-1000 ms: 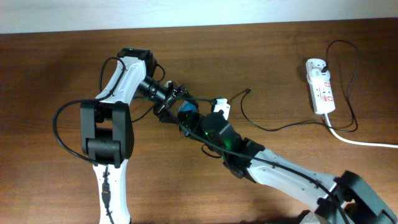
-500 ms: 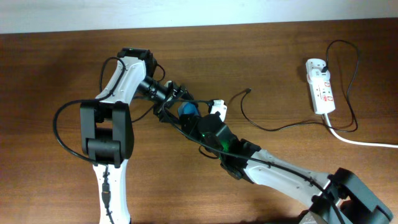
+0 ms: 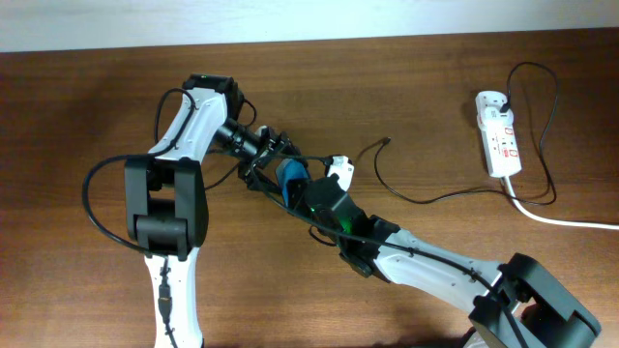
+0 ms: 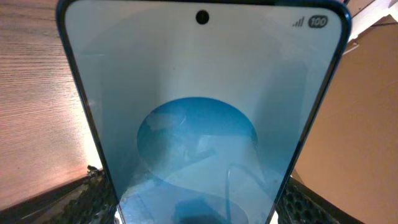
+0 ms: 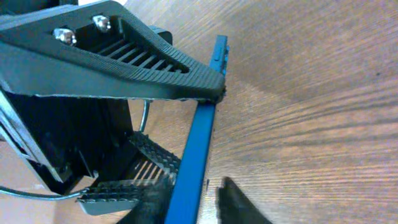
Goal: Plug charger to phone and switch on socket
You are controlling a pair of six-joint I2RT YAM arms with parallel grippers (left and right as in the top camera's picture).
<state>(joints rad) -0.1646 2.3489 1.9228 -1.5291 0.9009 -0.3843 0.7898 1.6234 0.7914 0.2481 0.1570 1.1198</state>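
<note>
change: right gripper [image 5: 194, 198] has drawn in, jaws narrowed astride the phone [image 4: 205, 124] edge; whether they pinch it, cannot tell
left gripper [image 3: 274, 164]: clamped on the phone's sides
writing: "100" beside signal bars
charger [image 3: 426, 198]: loose on table [image 3: 97, 97], plug apart from phone
socket [image 3: 499, 145]: far right

Phone [image 5: 198, 146] edge-on, left tool [image 5: 186, 126] gripping, wooden table [image 5: 311, 93]

Blue-screened phone [image 4: 199, 124], white red-marked socket [image 3: 499, 135], brown wood-grain table [image 3: 435, 87].
</note>
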